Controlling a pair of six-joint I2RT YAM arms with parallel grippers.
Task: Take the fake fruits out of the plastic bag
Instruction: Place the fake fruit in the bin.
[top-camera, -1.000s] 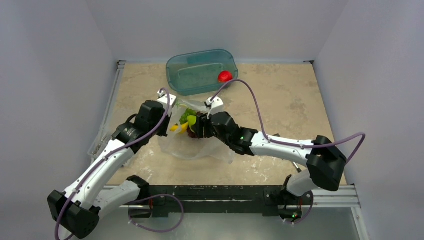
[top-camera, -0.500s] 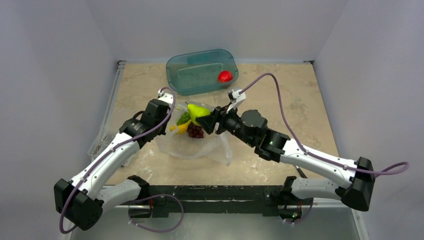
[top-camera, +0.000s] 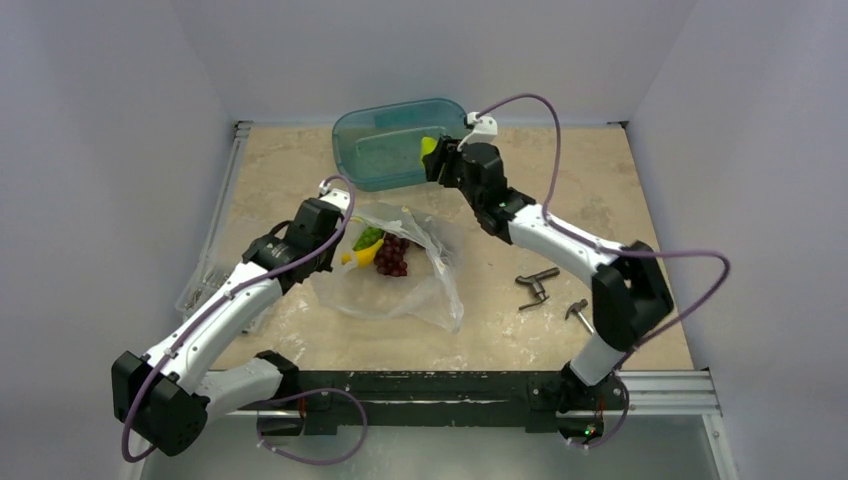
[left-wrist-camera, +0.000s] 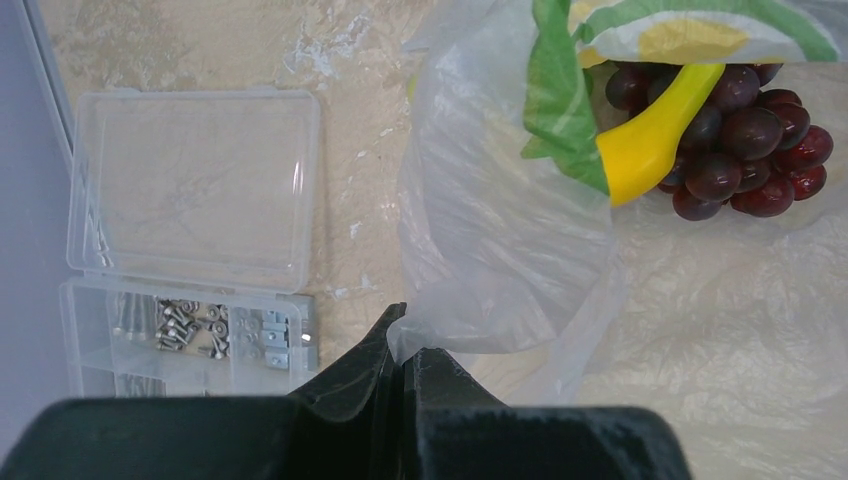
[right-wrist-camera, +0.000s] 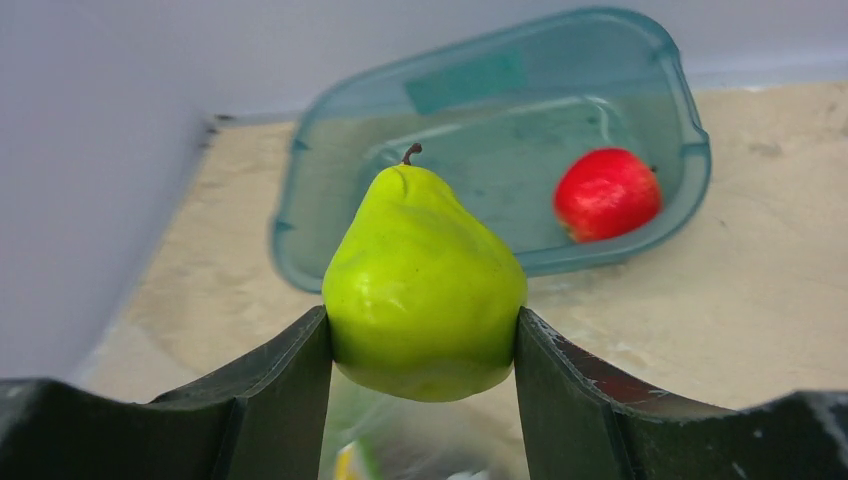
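One pear, clamped in right jaws, moved near tub; left jaws pinch bag.

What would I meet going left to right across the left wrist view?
Clear parts box → bunched fold of the plastic bag → yellow banana → dark purple grapes. Left out: the left fingers, shut on the bag's edge directly below that fold.
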